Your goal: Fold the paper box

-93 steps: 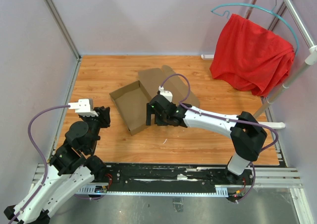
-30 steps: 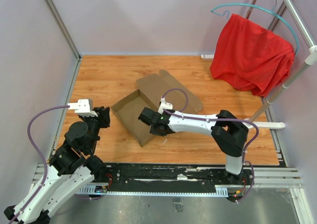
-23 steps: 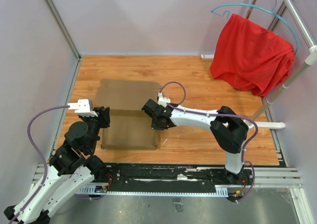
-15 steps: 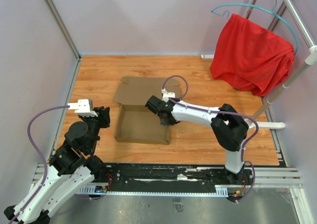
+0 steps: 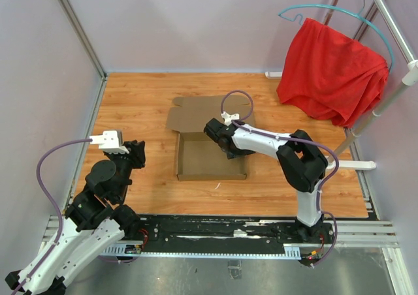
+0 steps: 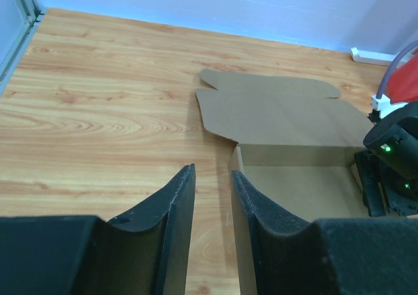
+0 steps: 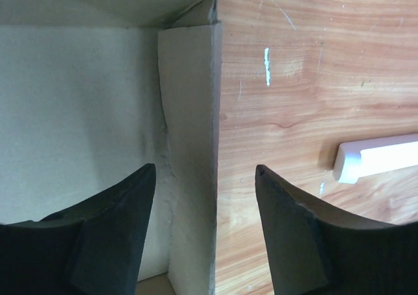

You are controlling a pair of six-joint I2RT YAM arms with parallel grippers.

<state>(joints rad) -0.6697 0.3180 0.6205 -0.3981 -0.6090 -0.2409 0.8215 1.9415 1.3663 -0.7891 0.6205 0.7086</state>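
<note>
Shallow brown paper box (image 5: pixel 204 162), woodgrain table (image 5: pixel 130 99)

paper box (image 7: pixel 189 112) wall between right fingers (image 7: pixel 111 233), free tabletop (image 5: pixel 130 106) left of box

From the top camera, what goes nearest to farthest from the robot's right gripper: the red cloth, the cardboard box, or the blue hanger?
1. Paper box, mid-table, right at the right gripper.
2. Red cloth, hanging at the far right.
3. Blue hanger, above the cloth, far right corner.
</note>
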